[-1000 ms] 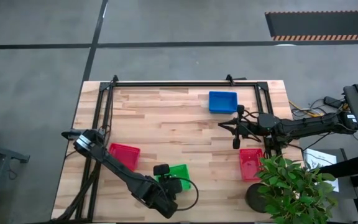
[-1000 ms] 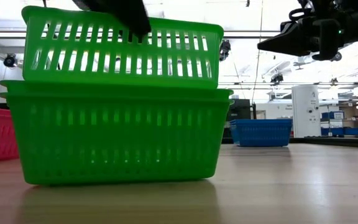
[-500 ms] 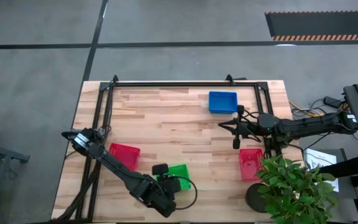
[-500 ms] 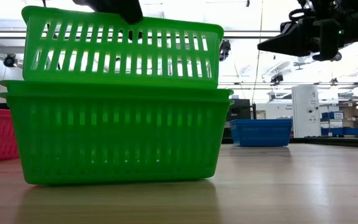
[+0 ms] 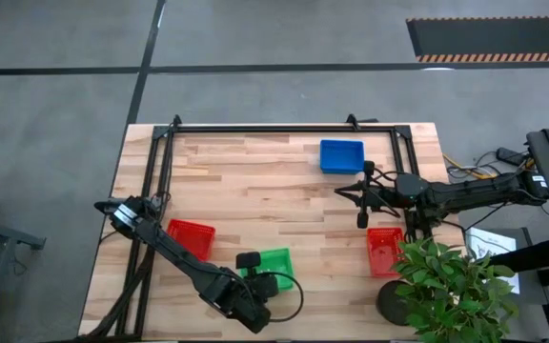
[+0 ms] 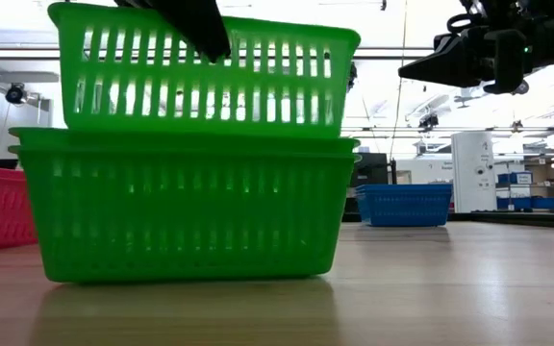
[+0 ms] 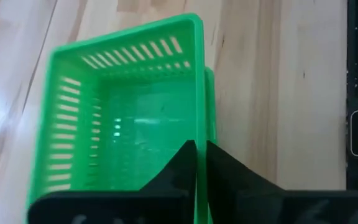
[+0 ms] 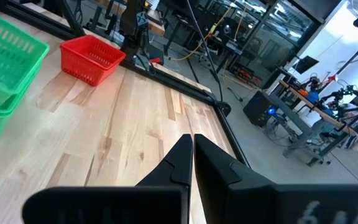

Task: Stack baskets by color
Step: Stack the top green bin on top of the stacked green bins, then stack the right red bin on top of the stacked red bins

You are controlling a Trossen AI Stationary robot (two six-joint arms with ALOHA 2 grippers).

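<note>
Two green baskets sit nested near the table's front edge. The upper green basket [image 7: 129, 124] stands high in the lower one [image 6: 176, 216]; in the high view the pair shows as one green basket [image 5: 278, 261]. My left gripper [image 7: 199, 147] is shut on the upper one's wall. A red basket [image 5: 191, 236] rests on the table left of the green ones. Another red basket [image 5: 384, 250] is at the right, and a blue basket [image 5: 341, 155] near the far edge. My right gripper [image 5: 339, 191] hangs shut in the air between the blue basket and the right-hand red one. My left gripper pinches one side wall of the upper green basket at its rim [image 7: 199, 127], one finger inside the basket and one outside. The fingers come slanting down from the table's near side. The basket sits upright in the lower green basket.
A potted plant [image 5: 446, 286] stands at the table's front right corner. A black metal frame [image 5: 274, 127] runs along the far edge and down both sides. The middle of the table is bare wood [image 5: 255, 191].
My left gripper has shut on the upper green basket's wall. The upper basket has shifted a little toward the table's right within the lower one.
</note>
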